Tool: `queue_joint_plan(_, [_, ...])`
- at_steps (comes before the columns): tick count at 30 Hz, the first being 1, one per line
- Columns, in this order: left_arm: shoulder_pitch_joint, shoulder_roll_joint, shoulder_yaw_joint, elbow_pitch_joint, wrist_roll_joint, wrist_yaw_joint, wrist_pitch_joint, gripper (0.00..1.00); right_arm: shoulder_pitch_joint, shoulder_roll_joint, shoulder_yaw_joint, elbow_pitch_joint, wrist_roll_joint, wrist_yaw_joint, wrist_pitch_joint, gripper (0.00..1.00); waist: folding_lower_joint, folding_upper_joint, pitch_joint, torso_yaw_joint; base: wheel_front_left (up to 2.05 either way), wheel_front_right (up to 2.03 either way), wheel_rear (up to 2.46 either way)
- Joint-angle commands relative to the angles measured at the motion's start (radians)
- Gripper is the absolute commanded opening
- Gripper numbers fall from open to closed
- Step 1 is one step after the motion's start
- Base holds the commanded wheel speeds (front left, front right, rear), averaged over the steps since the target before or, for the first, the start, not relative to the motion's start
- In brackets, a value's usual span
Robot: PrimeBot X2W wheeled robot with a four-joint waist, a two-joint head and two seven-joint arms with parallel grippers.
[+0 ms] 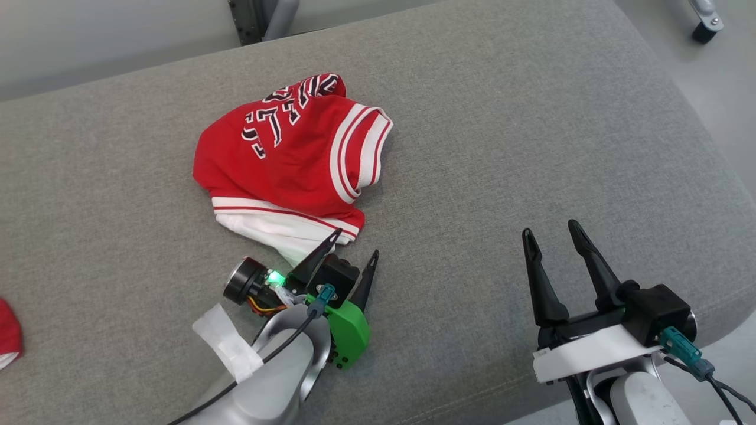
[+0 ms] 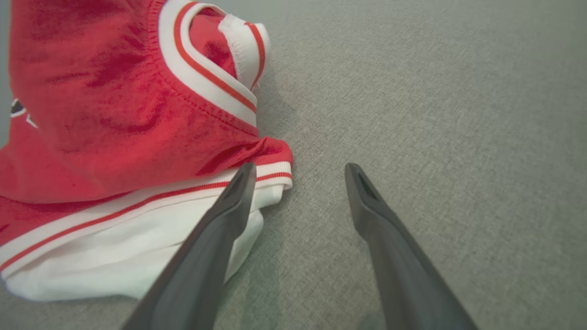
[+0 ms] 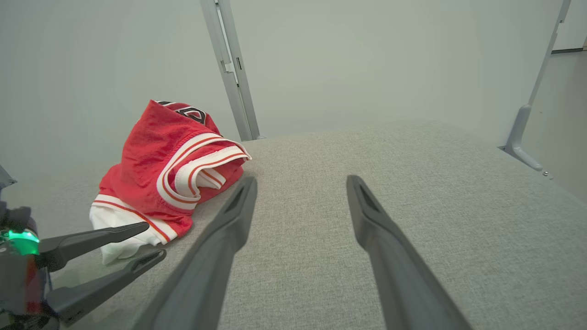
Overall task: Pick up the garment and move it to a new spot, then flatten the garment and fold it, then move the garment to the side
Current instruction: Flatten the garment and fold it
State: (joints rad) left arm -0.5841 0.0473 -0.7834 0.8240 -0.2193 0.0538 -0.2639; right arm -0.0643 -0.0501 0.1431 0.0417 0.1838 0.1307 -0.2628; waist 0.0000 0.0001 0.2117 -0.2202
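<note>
Lying beside the spread left hand [image 1: 357, 242], garment [image 1: 295, 171]; head view adds its lettering [image 1: 274, 121]; right hand [image 1: 550, 229] spread, apart.

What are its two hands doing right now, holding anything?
Left hand: open, holding nothing, fingertips at the red jersey's white edge.
Right hand: open, holding nothing, over the grey cushion.

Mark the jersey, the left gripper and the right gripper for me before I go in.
jersey [image 1: 295, 165], head view, on its red body below the numerals.
left gripper [image 1: 357, 242], head view, midway between its open fingertips.
right gripper [image 1: 549, 228], head view, midway between its open fingertips.
</note>
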Motion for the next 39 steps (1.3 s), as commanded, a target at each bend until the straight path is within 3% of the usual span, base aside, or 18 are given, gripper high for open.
queue_joint_plan(1, [-0.028,0.006,-0.012,0.030,-0.015,0.020,0.009,1.00,-0.013,-0.001,0.005,0.001,0.012,0.000,-0.004,1.00,0.0000,-0.0001,0.027,-0.032,0.00,0.00,0.00])
queue_joint_plan(8, [-0.089,0.006,-0.048,0.128,-0.053,0.087,0.022,1.00,-0.028,-0.001,0.007,-0.003,0.029,0.000,-0.004,1.00,0.0000,-0.0001,0.046,-0.061,0.00,0.00,0.00])
queue_joint_plan(10, [-0.101,0.006,-0.055,0.152,-0.063,0.096,0.024,0.07,-0.027,-0.001,0.008,-0.002,0.031,0.000,-0.004,1.00,0.0000,-0.0001,0.048,-0.065,0.00,0.00,0.00])
queue_joint_plan(11, [-0.106,0.006,-0.057,0.163,-0.068,0.101,0.025,0.00,-0.027,-0.001,0.008,-0.002,0.033,0.000,-0.004,1.00,0.0000,-0.0001,0.048,-0.066,0.00,0.00,0.00])
queue_joint_plan(20, [-0.141,0.005,-0.067,0.143,-0.134,0.097,0.012,0.00,-0.015,-0.001,-0.002,0.005,0.041,0.000,-0.004,1.00,0.0000,-0.0001,0.021,-0.055,0.00,0.00,0.00])
queue_joint_plan(26, [-0.184,0.005,-0.027,0.018,-0.287,0.007,0.018,0.00,-0.018,-0.001,0.013,0.012,0.052,0.000,-0.004,1.00,0.0000,-0.0001,-0.021,-0.061,0.00,0.00,0.00])
queue_joint_plan(33, [-0.340,0.005,0.076,-0.055,-0.495,-0.077,0.110,0.00,0.006,-0.001,0.026,0.025,0.080,0.000,-0.004,1.00,0.0000,-0.0001,-0.081,-0.112,0.00,0.00,0.00])
queue_joint_plan(36, [-0.429,0.004,0.123,-0.078,-0.597,-0.098,0.162,0.00,0.018,-0.001,0.026,0.029,0.089,0.000,-0.004,1.00,0.0000,-0.0001,-0.100,-0.141,0.00,0.00,0.00])
queue_joint_plan(39, [-0.523,0.004,0.145,-0.106,-0.689,-0.092,0.192,0.00,0.028,-0.001,0.031,0.036,0.094,0.000,-0.004,1.00,0.0000,-0.0001,-0.116,-0.166,0.00,0.00,0.00])
